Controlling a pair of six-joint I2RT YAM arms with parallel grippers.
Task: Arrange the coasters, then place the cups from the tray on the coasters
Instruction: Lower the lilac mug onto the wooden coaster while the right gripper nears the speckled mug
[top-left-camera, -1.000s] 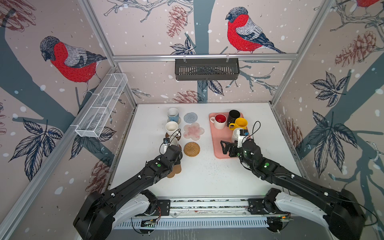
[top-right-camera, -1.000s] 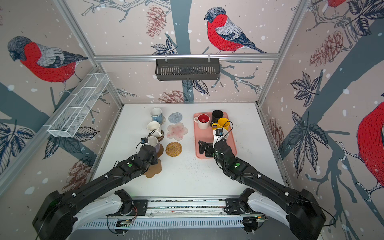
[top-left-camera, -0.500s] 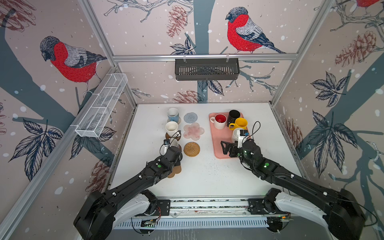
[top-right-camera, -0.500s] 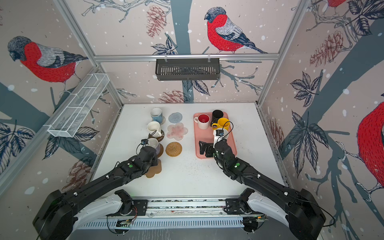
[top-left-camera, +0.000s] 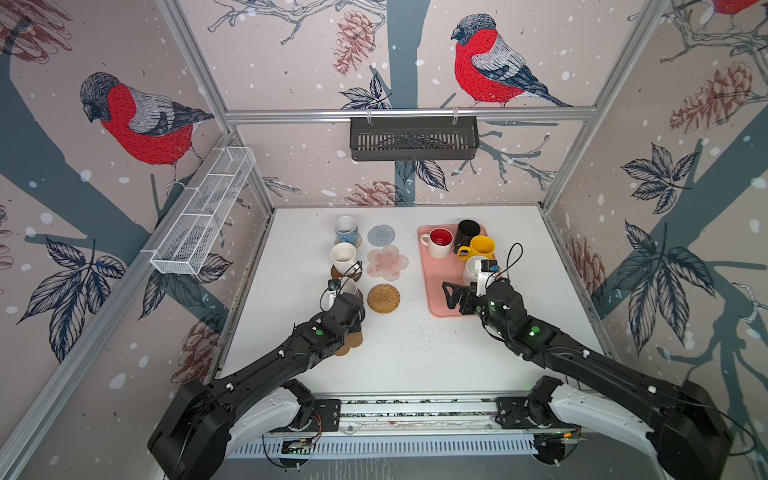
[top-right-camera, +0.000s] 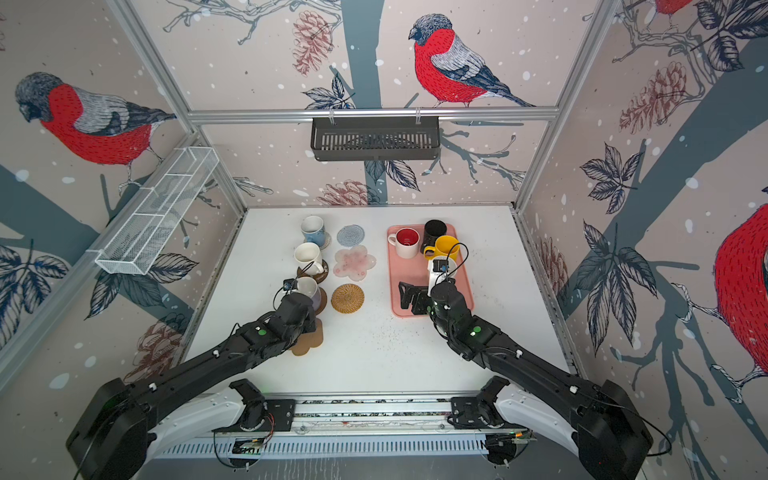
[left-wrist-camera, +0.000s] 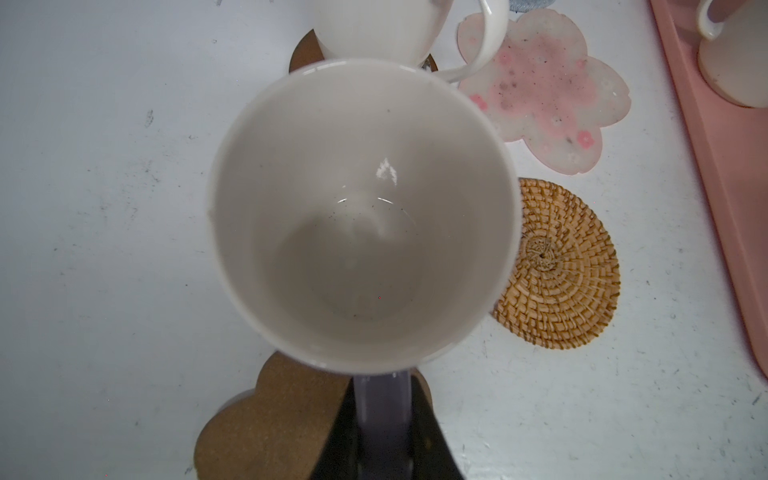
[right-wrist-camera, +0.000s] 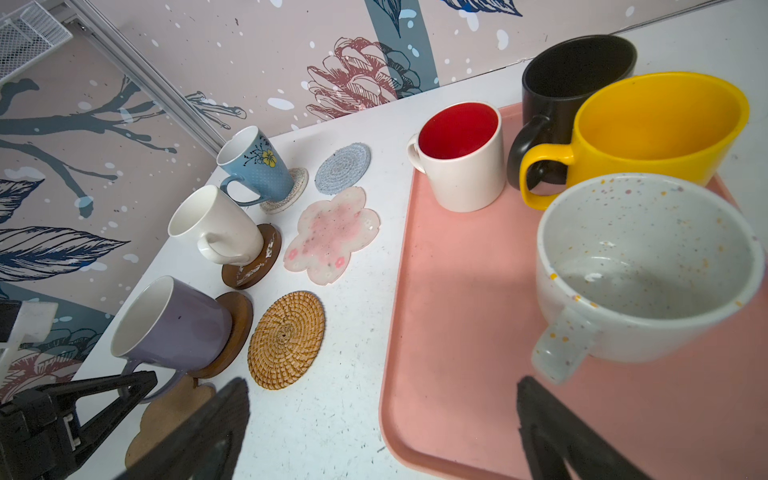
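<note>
Left of tray (top-left-camera: 432, 272), far spot: blue mug (top-left-camera: 345, 228) upright on beige round (right-wrist-camera: 293, 189).
Left of tray, middle spot: white mug (top-left-camera: 343, 257) upright on far brown disc (right-wrist-camera: 254, 266).
Left of tray, near spot: lavender mug (right-wrist-camera: 178, 328) at near brown disc (right-wrist-camera: 237, 322), mouth up; whether resting on it or just above it, not clear.
Left claw (left-wrist-camera: 384, 409): clenched on lavender mug's handle, fingers (right-wrist-camera: 116, 384) pinching it from both sides.
Cork flower (left-wrist-camera: 266, 419): flat on table (top-left-camera: 415, 353), just on robot's side of lavender mug, partly hidden under left arm in both top views.
Column between mugs and tray: grey-blue round (top-left-camera: 381, 235) farthest, pink flower (top-left-camera: 387, 262) in the middle, wicker round (top-left-camera: 383, 297) nearest; all flat, all bare, none touching tray.
Tray, far end: red-inside mug (top-left-camera: 438, 243) at left, black mug (top-left-camera: 468, 232) at right, yellow mug (top-left-camera: 481, 248) close in front of black mug.
Tray, right side: speckled mug (right-wrist-camera: 644, 270) just nearer than yellow mug, handle turned toward right claw, half hidden behind wrist camera in both top views.
Right claw (right-wrist-camera: 382, 386): released, jaws spread wide, hovering over near part of tray, just short of speckled mug.
Back wall: black basket (top-left-camera: 413, 139) hung on rail.
Left wall: wire rack (top-left-camera: 203, 216).
</note>
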